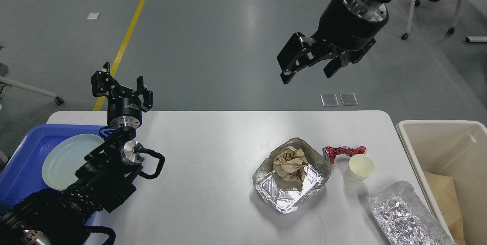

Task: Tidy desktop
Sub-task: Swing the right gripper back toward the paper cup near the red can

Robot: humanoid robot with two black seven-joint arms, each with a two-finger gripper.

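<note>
The white surface (pixel 213 153) stretches across the lower half of the view, with both hands raised above its far edge. The left hand (pixel 122 87) sits over the back left corner, fingers spread and pointing away, holding nothing. The right hand (pixel 309 69) hangs high over the floor beyond the far edge, angled down and leftward, its fingers spread wide and empty; it is well apart from everything lying on the surface.

Below and nearer than that hand lies a crumpled foil tray (pixel 291 174) with a wad of brown paper (pixel 290 163) in it. Just beside the tray's right corner is a crushed red can (pixel 343 150), and a white paper cup (pixel 359 169) stands upright touching or almost touching the can. A long piece of foil (pixel 403 214) lies near the front right edge. A cream bin (pixel 441 153) stands against the right end, brown paper visible inside. At the left end a blue tray (pixel 26 153) holds a pale green plate (pixel 64 159), partly hidden by the left arm.
</note>
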